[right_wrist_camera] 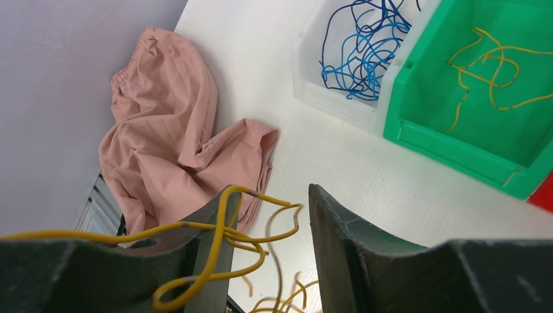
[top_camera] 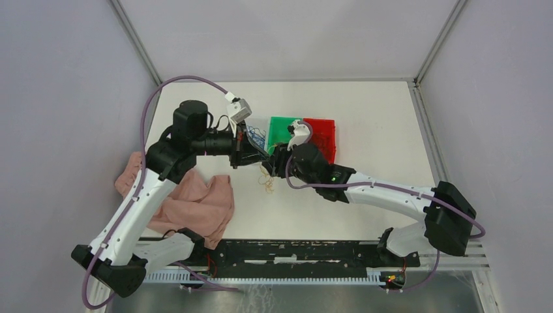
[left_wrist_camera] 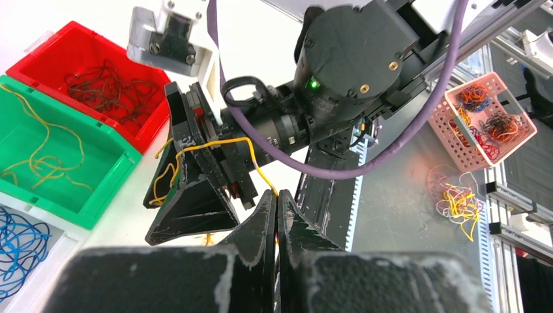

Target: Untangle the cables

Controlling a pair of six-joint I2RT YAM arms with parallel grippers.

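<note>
My left gripper (left_wrist_camera: 277, 197) is shut on a yellow cable (left_wrist_camera: 261, 175), lifted above the table. That cable runs across to my right gripper (right_wrist_camera: 272, 192), which is open. Its yellow loops (right_wrist_camera: 222, 228) hook around the right gripper's left finger (right_wrist_camera: 212, 222), not between the jaws. In the top view both grippers, left (top_camera: 251, 151) and right (top_camera: 272, 158), meet in front of the bins. A small loose tangle of yellow cables (top_camera: 266, 182) lies on the table below them.
Three bins stand side by side: white with blue cables (right_wrist_camera: 358, 52), green with yellow cables (right_wrist_camera: 482, 72), red with dark cables (left_wrist_camera: 98, 85). A pink cloth (top_camera: 195, 202) lies at the left front. A pink basket of cables (left_wrist_camera: 482, 117) sits off the table.
</note>
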